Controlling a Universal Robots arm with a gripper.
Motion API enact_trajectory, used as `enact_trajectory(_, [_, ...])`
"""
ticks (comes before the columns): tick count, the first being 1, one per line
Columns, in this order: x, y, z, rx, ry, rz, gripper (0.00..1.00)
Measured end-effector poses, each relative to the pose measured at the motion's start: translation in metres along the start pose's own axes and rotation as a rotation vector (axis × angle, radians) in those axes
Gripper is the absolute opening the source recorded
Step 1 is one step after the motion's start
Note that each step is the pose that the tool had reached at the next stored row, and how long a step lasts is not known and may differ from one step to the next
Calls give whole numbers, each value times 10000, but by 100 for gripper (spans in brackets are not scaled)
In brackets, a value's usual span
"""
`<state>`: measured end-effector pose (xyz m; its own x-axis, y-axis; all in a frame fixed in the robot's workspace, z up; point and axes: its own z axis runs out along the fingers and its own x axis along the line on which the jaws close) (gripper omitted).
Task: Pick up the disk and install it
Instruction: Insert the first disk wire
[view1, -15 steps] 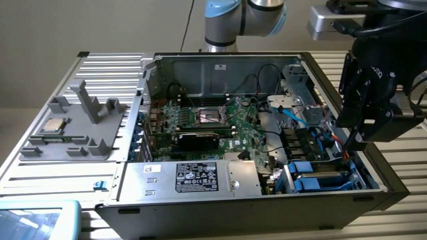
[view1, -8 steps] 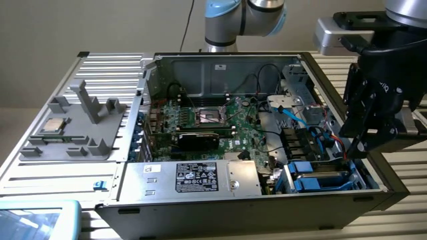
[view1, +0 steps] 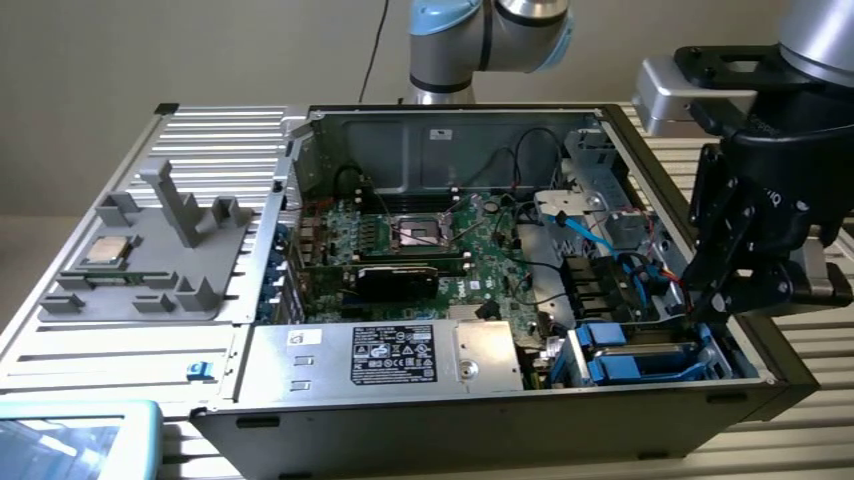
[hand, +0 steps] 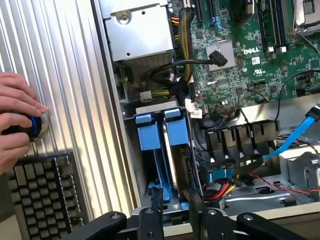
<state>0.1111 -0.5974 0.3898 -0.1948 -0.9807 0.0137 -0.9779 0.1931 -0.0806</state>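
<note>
White "DELL" lettering on the green motherboard (hand: 250, 70). Black label (view1: 394, 355) on the silver power supply box (view1: 487, 352): white print and symbols, too small to read.

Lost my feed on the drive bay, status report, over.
Gripper low over the drive bay, at the disk. Disk standing in bay beside a second blue carrier. Black cables crowd the bay's side.
</note>
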Motion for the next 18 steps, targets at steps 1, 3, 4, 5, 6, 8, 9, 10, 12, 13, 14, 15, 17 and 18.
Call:
enact_trajectory(1, [1,1,9,-14,-39,-83,35])
enact_trajectory(3, [1,2,32,-34,-94,-327,35])
enact_trajectory(4, [1,3,44,-39,-112,-476,35])
enact_trajectory(5, [1,5,57,-41,-130,-645,35])
enact_trajectory(6, [1,6,68,-44,-143,-824,35])
enact_trajectory(8, [0,8,88,-48,-170,-1182,35])
enact_trajectory(9, [0,9,100,-48,-186,-1367,35])
enact_trajectory(10, [0,9,111,-46,-200,-1546,35])
enact_trajectory(12, [0,11,136,-42,-232,-1905,35])
enact_trajectory(13, [0,13,152,-40,-246,-2095,35])
enact_trajectory(14, [-1,14,167,-38,-260,-2274,35])
enact_trajectory(15, [-1,15,184,-36,-275,-2459,35])
enact_trajectory(17, [-1,18,216,-36,-301,-2816,35])
enact_trajectory(18, [-1,20,232,-40,-315,-2996,35])
